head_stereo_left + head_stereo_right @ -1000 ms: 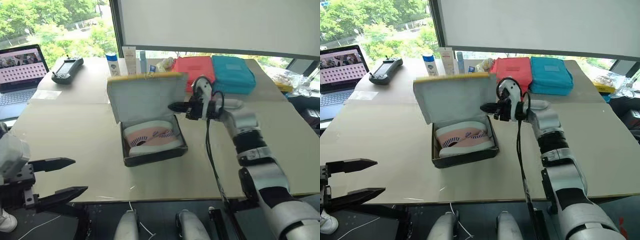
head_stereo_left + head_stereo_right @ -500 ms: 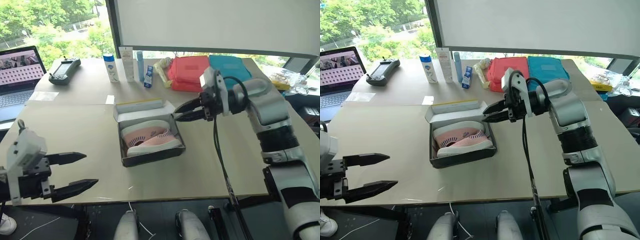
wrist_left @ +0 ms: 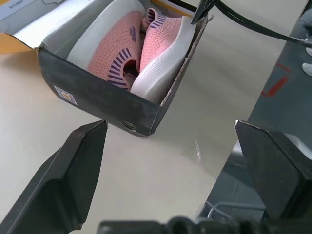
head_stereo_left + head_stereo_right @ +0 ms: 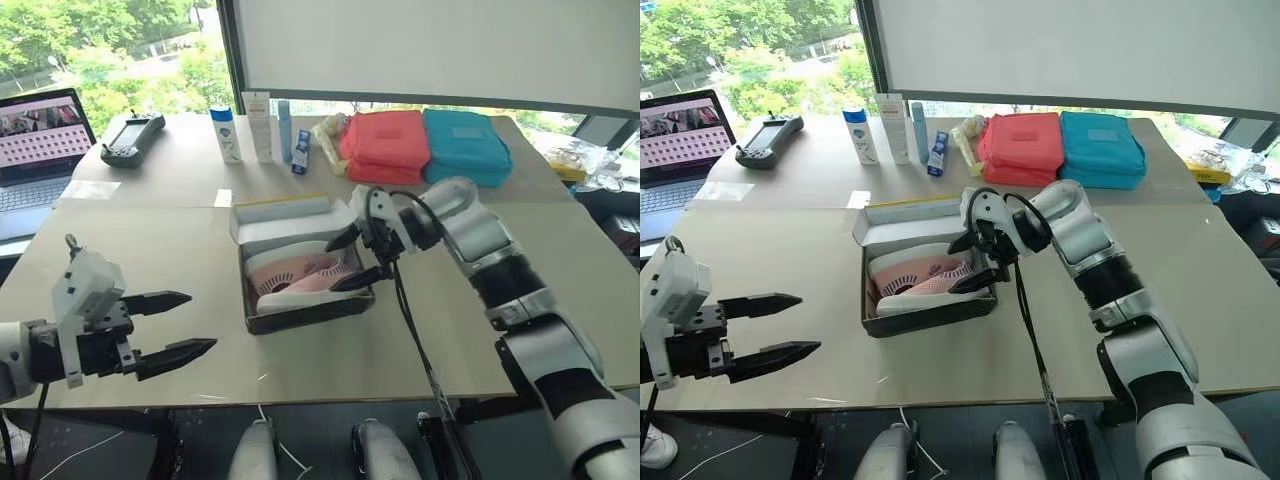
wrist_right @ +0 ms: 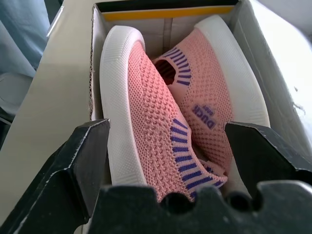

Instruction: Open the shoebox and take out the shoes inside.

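Tabletop (image 4: 150, 250): shoes (image 4: 300, 280) lie boxed just beneath wide-spread right gripper (image 4: 352, 258).

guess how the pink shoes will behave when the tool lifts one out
The shoes have knit uppers, so they'll probably squash under the tool. They look small, likely light. Packed close in the box, one may drag the other.

We look along our right gripper (image 5: 165, 161), its two black fingers (image 5: 78, 165) spread wide, into the open cardboard shoebox (image 5: 253, 44) with pale inner walls. The pair of pink knit slip-on shoes (image 5: 161, 112) with white soles and dark striped collars lies side by side inside, on edge.
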You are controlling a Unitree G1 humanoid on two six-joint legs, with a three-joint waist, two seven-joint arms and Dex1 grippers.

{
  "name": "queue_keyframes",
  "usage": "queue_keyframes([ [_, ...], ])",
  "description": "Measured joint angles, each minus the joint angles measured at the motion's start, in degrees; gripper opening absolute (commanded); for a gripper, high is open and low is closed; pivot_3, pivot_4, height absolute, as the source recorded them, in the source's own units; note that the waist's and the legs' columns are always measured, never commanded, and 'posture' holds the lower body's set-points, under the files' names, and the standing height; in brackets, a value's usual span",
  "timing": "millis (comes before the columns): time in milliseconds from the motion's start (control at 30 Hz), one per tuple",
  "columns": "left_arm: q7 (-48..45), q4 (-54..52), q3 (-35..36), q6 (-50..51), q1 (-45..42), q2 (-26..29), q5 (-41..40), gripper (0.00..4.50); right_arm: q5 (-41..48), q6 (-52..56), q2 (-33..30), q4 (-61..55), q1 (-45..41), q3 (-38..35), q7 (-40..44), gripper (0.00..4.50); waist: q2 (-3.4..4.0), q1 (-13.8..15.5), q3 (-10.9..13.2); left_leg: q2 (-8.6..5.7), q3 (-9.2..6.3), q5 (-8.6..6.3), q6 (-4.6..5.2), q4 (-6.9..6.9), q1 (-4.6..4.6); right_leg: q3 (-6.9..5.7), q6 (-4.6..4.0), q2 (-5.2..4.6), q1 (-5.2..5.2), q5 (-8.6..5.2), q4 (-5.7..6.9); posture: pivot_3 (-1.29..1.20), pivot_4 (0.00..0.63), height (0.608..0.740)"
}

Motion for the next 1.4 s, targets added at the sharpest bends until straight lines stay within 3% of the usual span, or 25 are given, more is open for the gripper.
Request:
queue_keyframes([
  [267, 1.9, -1.1, 0.0, -0.4, 1.0, -1.4, 0.2, 4.50, -4.3, -7.9, 0.7, 8.1, -2.7, 1.2, 1.8, 4.45, 0.00, -0.1, 0.0, 0.01, 0.00, -0.01, -0.02, 0.00, 0.05, -0.01, 0.01, -0.01, 0.01, 0.03, 0.04, 0.00, 0.150, 0.715],
  [533, 2.2, -1.1, -0.1, -1.4, 3.7, -1.1, 2.7, 4.50, -8.9, -22.4, 0.4, 15.0, -5.1, 2.6, 2.4, 4.45, 0.00, 0.0, 0.0, 0.01, 0.04, -0.01, -0.03, 0.02, 0.06, -0.01, 0.02, -0.04, 0.04, 0.03, 0.03, 0.00, 0.150, 0.715],
  [933, 2.6, -1.4, -0.1, -2.0, 5.0, -1.7, 2.7, 4.50, -8.0, -27.4, -2.9, 17.9, -7.8, 6.1, 3.5, 4.45, 0.00, 0.0, 0.0, 0.01, 0.07, -0.01, -0.04, -0.03, 0.06, 0.00, 0.01, -0.04, 0.02, 0.02, 0.02, 0.00, 0.150, 0.715],
  [1133, 2.9, -1.4, -0.1, -2.1, 5.5, -1.9, 2.7, 4.50, -2.5, -16.2, -0.8, 12.1, -8.5, 5.7, 3.6, 4.45, 0.01, -0.3, 0.0, 0.05, 0.06, -0.01, -0.04, -0.02, 0.07, 0.02, -0.01, 0.00, -0.04, 0.04, 0.09, 0.00, 0.150, 0.715],
  [1400, 3.4, -1.4, -2.1, -2.6, 5.1, -1.9, 3.1, 4.50, 1.5, 11.7, 3.4, -5.5, -8.9, 3.8, 1.4, 4.45, 0.01, 0.4, 0.0, 0.15, 0.14, -0.02, -0.06, -0.04, 0.02, -0.01, -0.10, 0.03, -0.11, -0.01, 0.08, 0.00, 0.150, 0.715],
])
